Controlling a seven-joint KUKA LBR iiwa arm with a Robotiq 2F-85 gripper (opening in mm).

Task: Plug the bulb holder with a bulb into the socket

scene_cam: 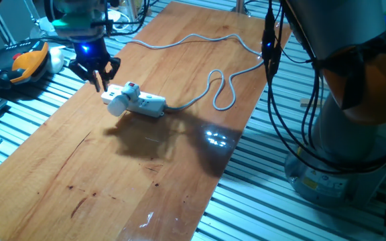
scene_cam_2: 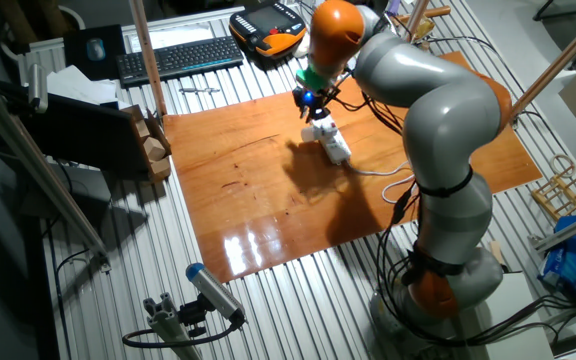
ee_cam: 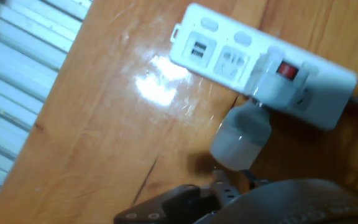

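At the upper left of one fixed view the jaws of the gripper (scene_cam: 100,81) hang nearly closed, holding nothing, just above and left of the bulb holder with a bulb (scene_cam: 120,99). The holder sits plugged into the socket (scene_cam: 143,102), its red switch up and its frosted bulb jutting off the strip's side over the wooden worktop (scene_cam: 112,174). To the right the grey cord (scene_cam: 216,87) loops away toward the upper right.

Gripper (ee_cam: 229,186) fingertips blurred, in view above hand view's bottom edge
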